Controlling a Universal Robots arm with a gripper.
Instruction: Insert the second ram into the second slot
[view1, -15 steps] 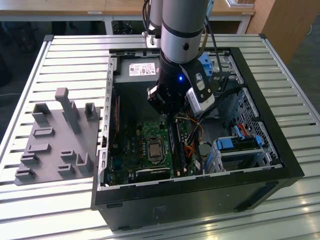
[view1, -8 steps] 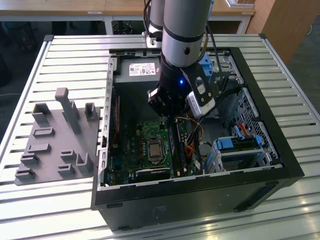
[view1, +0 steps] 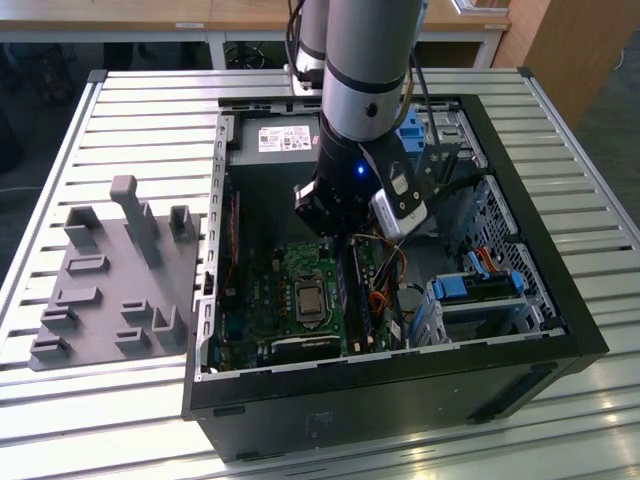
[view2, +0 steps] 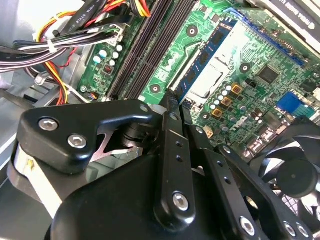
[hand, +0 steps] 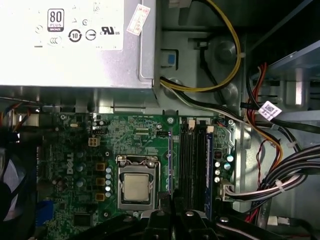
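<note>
My gripper (view2: 172, 102) is shut on the second ram (view2: 205, 57), a thin blue stick with black chips. It reaches out from the fingertips over the green motherboard (view2: 250, 65). In the first wrist view the ram (hand: 170, 160) shows edge-on, between the CPU socket (hand: 136, 187) and the black memory slots (hand: 189, 160), just beside the slots and not in one. Another blue stick (hand: 209, 165) sits in the slot on the far side of that bank. In the exterior view the gripper (view1: 340, 232) hangs low inside the open computer case (view1: 400, 400).
A silver power supply (hand: 75, 45) lies beyond the board. Bundled cables (hand: 280, 175) run close beside the slots. A black fan (view2: 295, 170) sits near the gripper body. Blue drive brackets (view1: 478, 288) fill the case's right side in the exterior view. A grey fixture plate (view1: 110, 290) lies outside it.
</note>
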